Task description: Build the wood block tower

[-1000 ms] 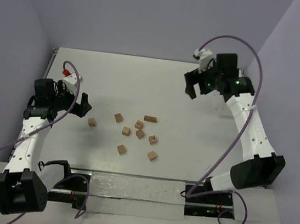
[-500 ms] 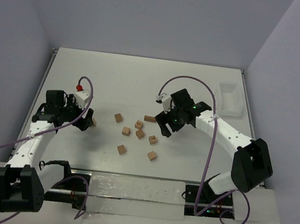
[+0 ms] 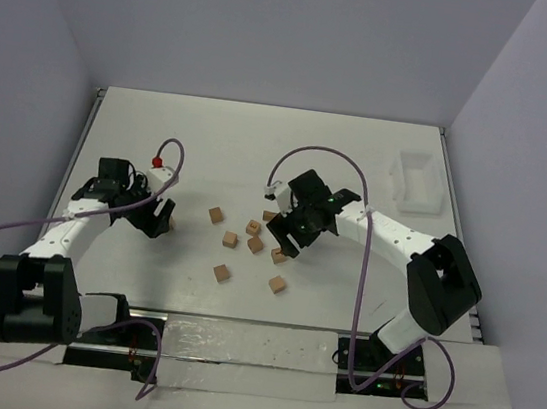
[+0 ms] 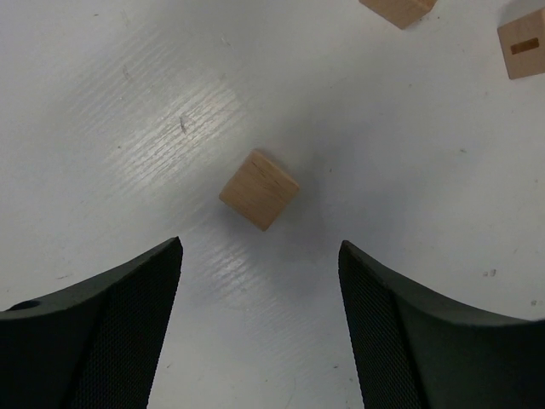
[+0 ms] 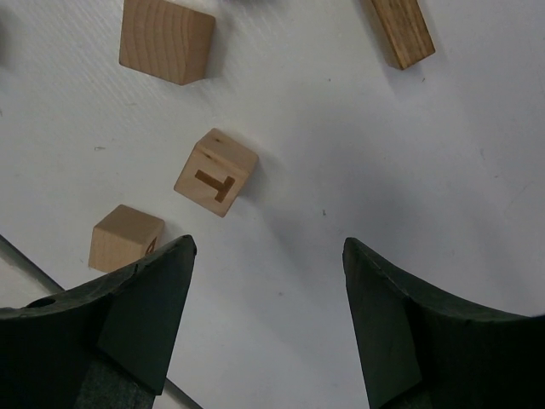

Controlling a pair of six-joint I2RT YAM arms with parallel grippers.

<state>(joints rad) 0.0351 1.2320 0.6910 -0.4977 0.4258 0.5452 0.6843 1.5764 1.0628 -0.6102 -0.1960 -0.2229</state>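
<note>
Mid-table, wood blocks (image 3: 230,239): scattered singly, apart from one another, each flat on the table (image 3: 261,142).
Left gripper (image 4: 260,247): jaws spread wide, one plain cube (image 4: 260,189) just ahead of the fingertips.
Right gripper (image 5: 268,247): jaws spread wide, above a T-marked cube (image 5: 215,172).
Tray (image 3: 413,178): far right, well apart.

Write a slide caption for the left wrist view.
Left gripper, open, lined up over a lone wood block on the white table.

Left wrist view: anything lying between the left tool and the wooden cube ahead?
Nothing: only bare white table separates the open left tool from the small light-brown wooden cube, seen in the left wrist view.
</note>
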